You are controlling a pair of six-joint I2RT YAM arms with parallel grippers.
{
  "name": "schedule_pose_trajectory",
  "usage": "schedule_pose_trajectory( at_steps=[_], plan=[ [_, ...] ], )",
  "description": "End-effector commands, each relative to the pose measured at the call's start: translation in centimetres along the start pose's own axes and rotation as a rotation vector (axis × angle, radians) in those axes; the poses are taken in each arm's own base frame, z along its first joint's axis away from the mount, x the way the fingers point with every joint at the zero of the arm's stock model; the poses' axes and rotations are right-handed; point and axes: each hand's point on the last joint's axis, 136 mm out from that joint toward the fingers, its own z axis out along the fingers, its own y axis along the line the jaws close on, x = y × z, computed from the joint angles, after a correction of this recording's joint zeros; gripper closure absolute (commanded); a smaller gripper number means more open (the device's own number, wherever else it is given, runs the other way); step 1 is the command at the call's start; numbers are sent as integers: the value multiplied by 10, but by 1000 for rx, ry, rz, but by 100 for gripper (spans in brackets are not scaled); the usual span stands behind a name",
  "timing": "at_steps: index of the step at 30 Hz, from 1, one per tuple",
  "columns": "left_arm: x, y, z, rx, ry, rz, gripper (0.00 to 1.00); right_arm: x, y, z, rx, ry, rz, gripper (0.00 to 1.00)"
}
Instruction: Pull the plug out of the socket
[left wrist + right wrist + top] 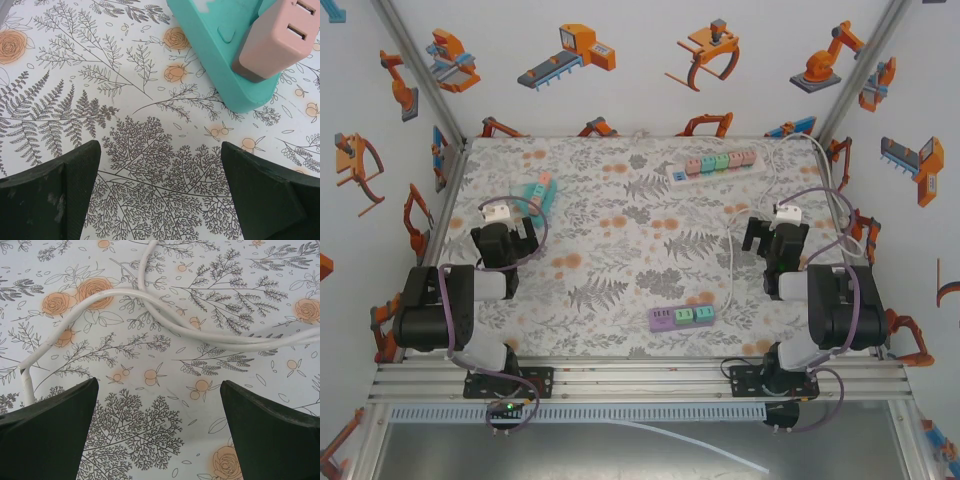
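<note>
The table [620,262] carries three socket strips. The teal socket strip [220,60] lies just ahead of the left fingers [52,197] and off to their right. A white strip [712,165] sits far ahead of the right fingers [272,440], and a purple strip [682,318] lies between the two arms, behind both sets of fingertips.

The likely target is the pink plug [272,42], seated in the near end of the teal strip, tilted across the left wrist view and ahead-right of the fingertips. A white cable [165,322] loops across the table just ahead of the right fingers.

Both pairs of fingers are spread wide and hold nothing.

The step in hand looks like the approach. The left fingers should shift right and forward until the plug's body sits squarely between them, turned so the pads meet its flat sides. They should close on the pink body alone, not the teal edge.

The strip is light and loose, so it will probably lift with the plug. The right fingers would do well to press or pinch its far end first, so that the pull can run straight along the pins.
</note>
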Motion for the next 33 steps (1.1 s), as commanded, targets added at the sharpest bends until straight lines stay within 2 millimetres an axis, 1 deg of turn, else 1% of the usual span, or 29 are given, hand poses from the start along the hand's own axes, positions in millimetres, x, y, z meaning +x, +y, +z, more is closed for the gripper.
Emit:
schedule_pose_trajectory(
  at_steps=[1, 26, 29, 30, 32, 33],
  plan=[
    [-11, -3, 1, 14, -28, 11, 3, -7, 3, 2, -11, -22, -10, 1],
    [-11, -3, 1, 14, -30, 10, 3, -7, 3, 1, -11, -26, -9, 1],
    [-11, -7, 1, 32, -30, 18, 3, -7, 3, 1, -10, -25, -9, 1],
    [-10, -8, 1, 37, -29, 22, 3, -9, 4, 2, -20, -28, -10, 1],
    [-13, -9, -1, 43, -42, 26, 3, -19, 10, -2, -53, -25, -23, 1],
    [-16, -10, -4, 44, -50, 31, 3, -29, 12, -8, -68, -24, -29, 1]
  ],
)
